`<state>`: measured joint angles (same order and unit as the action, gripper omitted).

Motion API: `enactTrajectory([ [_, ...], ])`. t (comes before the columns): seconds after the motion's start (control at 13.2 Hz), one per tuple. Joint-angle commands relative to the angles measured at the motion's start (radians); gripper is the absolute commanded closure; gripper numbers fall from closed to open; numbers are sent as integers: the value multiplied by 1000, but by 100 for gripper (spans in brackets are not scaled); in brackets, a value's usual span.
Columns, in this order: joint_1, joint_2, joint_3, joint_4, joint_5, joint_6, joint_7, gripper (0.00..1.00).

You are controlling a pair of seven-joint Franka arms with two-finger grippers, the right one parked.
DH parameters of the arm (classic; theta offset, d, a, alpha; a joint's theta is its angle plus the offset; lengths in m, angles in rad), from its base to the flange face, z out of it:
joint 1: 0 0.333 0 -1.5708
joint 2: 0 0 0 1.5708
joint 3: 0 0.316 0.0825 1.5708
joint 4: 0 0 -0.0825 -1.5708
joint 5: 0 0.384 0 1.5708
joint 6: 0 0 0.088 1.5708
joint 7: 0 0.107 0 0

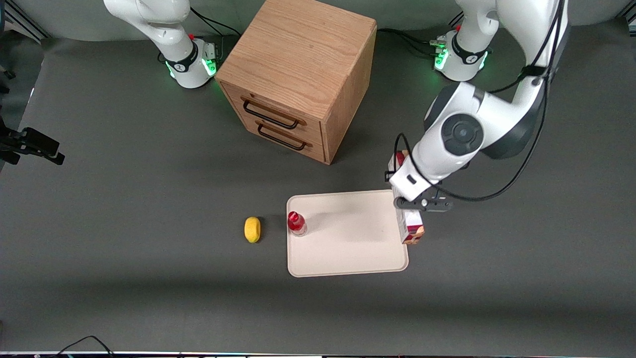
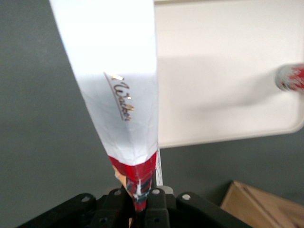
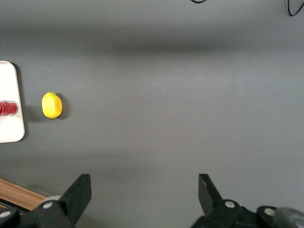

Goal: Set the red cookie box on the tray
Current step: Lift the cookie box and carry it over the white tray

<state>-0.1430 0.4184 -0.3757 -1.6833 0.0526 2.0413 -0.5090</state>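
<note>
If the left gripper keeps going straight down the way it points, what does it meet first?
The gripper holds the cookie box, whose lower end would likely touch first, roughly at the tray edge or the table beside it; depth is unclear.

Red-white tartan cookie box (image 1: 411, 226); cream tray (image 1: 348, 248); yellow lemon (image 1: 252, 229)

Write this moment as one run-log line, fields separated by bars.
gripper shut on red cookie box | box at tray edge | bottle on tray

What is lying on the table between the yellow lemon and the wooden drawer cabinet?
Nothing: in the front view only bare grey table separates the lemon from the cabinet. The end effector holds the red cookie box at the tray edge.
</note>
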Motion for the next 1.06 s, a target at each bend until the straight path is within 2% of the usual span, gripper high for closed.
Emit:
enactTrajectory([
  [0.0, -23, 119, 0, 82, 55, 31, -85, 100],
  [0.38, -58, 243, 0, 90, 160, 166, -132, 100],
  [0.61, -56, 292, 1, 91, 162, 226, -132, 100],
  [0.99, -55, 325, 6, 90, 162, 231, -123, 100],
])
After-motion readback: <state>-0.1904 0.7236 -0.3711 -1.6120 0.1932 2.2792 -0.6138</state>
